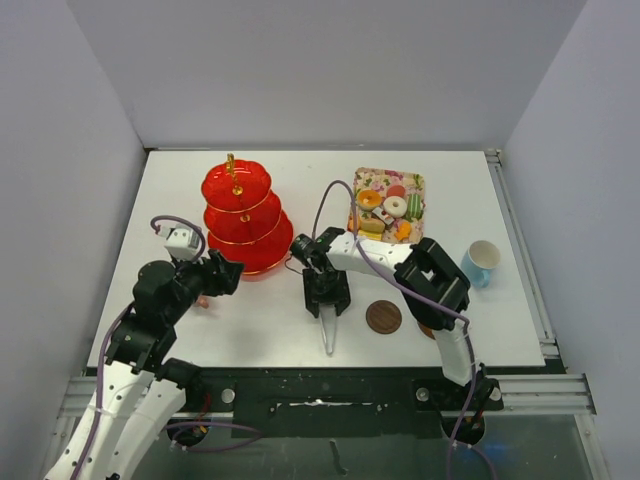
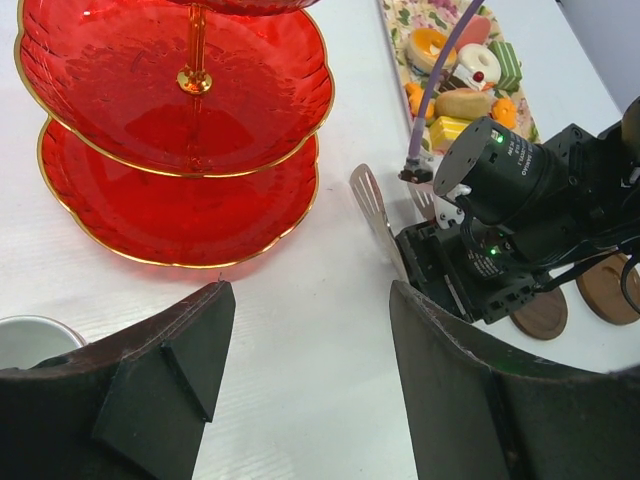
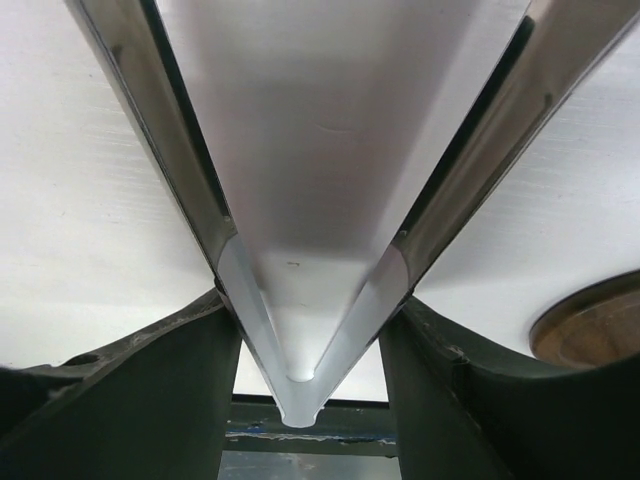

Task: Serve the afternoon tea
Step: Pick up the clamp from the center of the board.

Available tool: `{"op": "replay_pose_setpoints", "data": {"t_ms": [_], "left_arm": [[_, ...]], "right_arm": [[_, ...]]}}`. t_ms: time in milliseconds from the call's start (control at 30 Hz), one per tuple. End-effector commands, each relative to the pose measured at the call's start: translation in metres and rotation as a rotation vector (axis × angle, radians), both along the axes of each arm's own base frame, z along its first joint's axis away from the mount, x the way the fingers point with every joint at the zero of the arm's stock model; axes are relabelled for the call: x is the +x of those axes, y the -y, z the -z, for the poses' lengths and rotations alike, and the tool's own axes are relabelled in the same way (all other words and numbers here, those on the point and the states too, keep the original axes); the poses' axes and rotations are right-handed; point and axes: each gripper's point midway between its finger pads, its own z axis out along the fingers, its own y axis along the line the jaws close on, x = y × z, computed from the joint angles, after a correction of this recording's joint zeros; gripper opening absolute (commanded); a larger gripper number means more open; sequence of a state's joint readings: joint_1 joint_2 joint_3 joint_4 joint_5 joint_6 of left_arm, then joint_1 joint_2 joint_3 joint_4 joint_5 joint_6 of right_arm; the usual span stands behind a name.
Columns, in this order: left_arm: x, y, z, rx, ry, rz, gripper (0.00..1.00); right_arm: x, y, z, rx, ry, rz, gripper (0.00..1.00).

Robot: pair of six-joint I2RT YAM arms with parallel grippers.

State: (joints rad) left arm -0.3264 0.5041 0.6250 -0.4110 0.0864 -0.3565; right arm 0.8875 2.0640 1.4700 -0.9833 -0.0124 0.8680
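The red three-tier stand (image 1: 243, 215) with a gold handle stands at the back left, and its tiers (image 2: 180, 130) carry nothing that I can see. Small cakes and sweets lie on a flowered tray (image 1: 388, 205). My right gripper (image 1: 327, 308) points down at mid-table, its fingers pressed on both arms of the metal tongs (image 3: 300, 400), which lie on the table (image 1: 329, 335). My left gripper (image 2: 310, 290) hovers open over bare table by the stand. A cup rim (image 2: 25, 340) shows beside its left finger. The light-blue cup (image 1: 482, 262) stands at the right.
One brown saucer (image 1: 383, 317) lies right of the tongs. A second saucer (image 1: 428, 328) is partly hidden under the right arm. White walls close the table on three sides. A purple cable (image 1: 335, 195) loops from the right wrist over the tray's edge.
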Motion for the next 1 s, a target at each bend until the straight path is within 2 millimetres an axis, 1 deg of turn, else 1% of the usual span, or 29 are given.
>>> {"op": "replay_pose_setpoints", "data": {"t_ms": [0, 67, 133, 200, 300, 367, 467, 600, 633, 700, 733, 800, 867, 967], "left_arm": [[0.004, 0.002, -0.015, -0.015, 0.046, 0.005, 0.61], [0.004, 0.002, -0.014, -0.014, 0.043, 0.007, 0.61], [0.004, 0.003, -0.014, -0.015, 0.043, 0.008, 0.61], [0.005, 0.003, -0.014, -0.014, 0.041, 0.008, 0.61], [0.005, 0.003, -0.014, -0.016, 0.042, 0.009, 0.61], [0.005, 0.003, -0.014, -0.016, 0.041, 0.011, 0.61], [0.005, 0.003, -0.014, -0.016, 0.04, 0.009, 0.61], [0.005, 0.003, -0.014, -0.016, 0.04, 0.009, 0.61], [0.005, 0.003, -0.014, -0.016, 0.04, 0.01, 0.61], [0.005, 0.003, -0.013, -0.015, 0.038, 0.01, 0.61], [0.005, 0.003, -0.013, -0.015, 0.037, 0.01, 0.61], [0.006, 0.003, -0.013, -0.015, 0.038, 0.008, 0.61], [0.006, 0.002, -0.013, -0.015, 0.037, 0.008, 0.61], [0.006, 0.002, -0.013, -0.014, 0.035, 0.006, 0.61]], "right_arm": [[0.03, 0.014, 0.068, -0.081, 0.091, 0.014, 0.61], [0.032, 0.014, 0.069, -0.082, 0.091, 0.028, 0.7], [0.034, 0.014, 0.069, -0.088, 0.092, 0.043, 0.75], [0.034, 0.014, 0.07, -0.09, 0.093, 0.057, 0.76], [0.038, 0.017, 0.073, -0.102, 0.097, 0.086, 0.7], [0.039, 0.015, 0.074, -0.099, 0.096, 0.086, 0.67], [0.038, 0.017, 0.076, -0.111, 0.092, 0.081, 0.63], [0.041, 0.02, 0.075, -0.124, 0.107, 0.075, 0.54], [0.043, 0.02, 0.073, -0.126, 0.121, 0.069, 0.48], [0.05, 0.015, 0.061, -0.123, 0.166, 0.047, 0.39], [0.055, 0.012, 0.05, -0.124, 0.206, 0.042, 0.38], [0.062, 0.004, 0.03, -0.126, 0.275, 0.022, 0.37], [0.066, 0.003, 0.009, -0.142, 0.332, 0.016, 0.37], [0.069, 0.011, -0.022, -0.161, 0.401, 0.022, 0.37]]}}
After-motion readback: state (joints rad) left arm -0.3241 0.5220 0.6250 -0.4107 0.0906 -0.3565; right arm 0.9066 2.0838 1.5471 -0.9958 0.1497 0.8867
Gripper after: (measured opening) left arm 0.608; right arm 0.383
